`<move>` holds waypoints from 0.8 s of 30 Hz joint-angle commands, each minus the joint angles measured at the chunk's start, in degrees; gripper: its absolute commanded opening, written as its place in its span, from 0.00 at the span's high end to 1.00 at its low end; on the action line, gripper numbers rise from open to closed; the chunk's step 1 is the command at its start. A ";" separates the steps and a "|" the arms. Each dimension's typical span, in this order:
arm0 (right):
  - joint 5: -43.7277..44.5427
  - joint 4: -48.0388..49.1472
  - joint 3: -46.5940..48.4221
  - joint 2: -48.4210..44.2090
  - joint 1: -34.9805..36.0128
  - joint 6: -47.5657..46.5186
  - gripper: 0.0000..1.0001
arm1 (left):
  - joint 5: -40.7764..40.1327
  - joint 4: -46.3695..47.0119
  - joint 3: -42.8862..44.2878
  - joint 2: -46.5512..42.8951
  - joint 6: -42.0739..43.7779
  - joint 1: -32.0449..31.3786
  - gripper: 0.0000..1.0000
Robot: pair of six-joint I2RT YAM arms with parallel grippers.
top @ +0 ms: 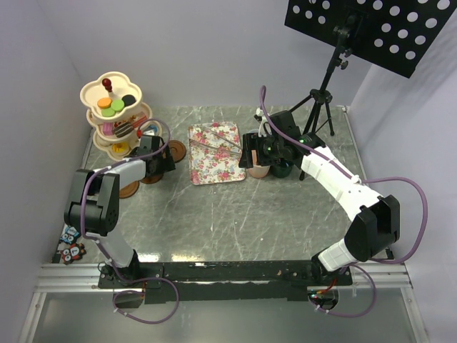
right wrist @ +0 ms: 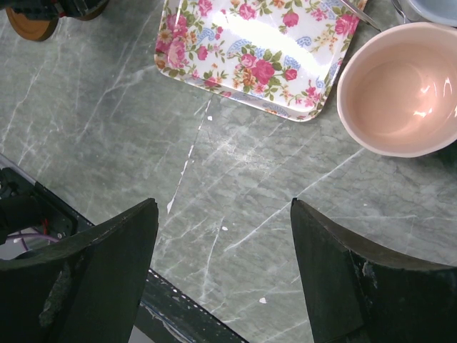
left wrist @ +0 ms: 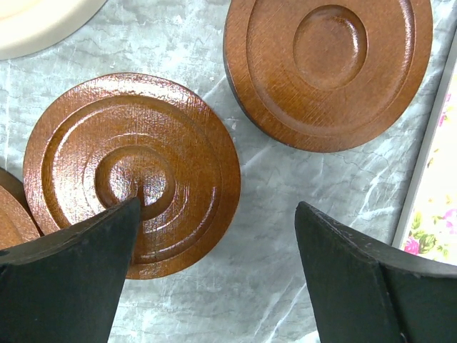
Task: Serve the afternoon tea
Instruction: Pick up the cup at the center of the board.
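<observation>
Brown wood filled the left wrist view: one round saucer [left wrist: 132, 164] lay flat on the grey marbled bench [left wrist: 285, 236], a second saucer [left wrist: 328, 68] lay apart from it up and to the right, and a sliver of a third saucer [left wrist: 7, 214] showed at the left edge. The left end effector [left wrist: 216, 207] hung above them, released and wide, grasping nothing. One finger sat over the first saucer's centre ring and the other over bare bench beyond its rim.

The step in hand was probably lifting that saucer. To do it well, the jaws would need to straddle the rim, come straight down until the outer finger almost met the bench, then close gently on the thin edge. A skewed approach could make the flat disc slide or tip, and it lay close to its neighbours and to the cream three-tier stand [top: 114, 107], whose cakes were already loaded.

From above, the left arm was folded, its elbow drawn back towards its base and its forearm reaching forward to the saucers in front of the stand, wrist pointing down. The right arm stretched forward and inward, its wrist beside the floral tray [right wrist: 257, 50]. The right end effector [right wrist: 225, 207] was also released and empty, over bare bench, with the pink mug [right wrist: 400, 89] just beyond it.
</observation>
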 commanded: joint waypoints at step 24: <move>10.00 3.02 1.95 4.77 -10.66 -13.44 0.32 | 1.38 -11.10 16.78 -11.46 -5.35 -2.89 0.00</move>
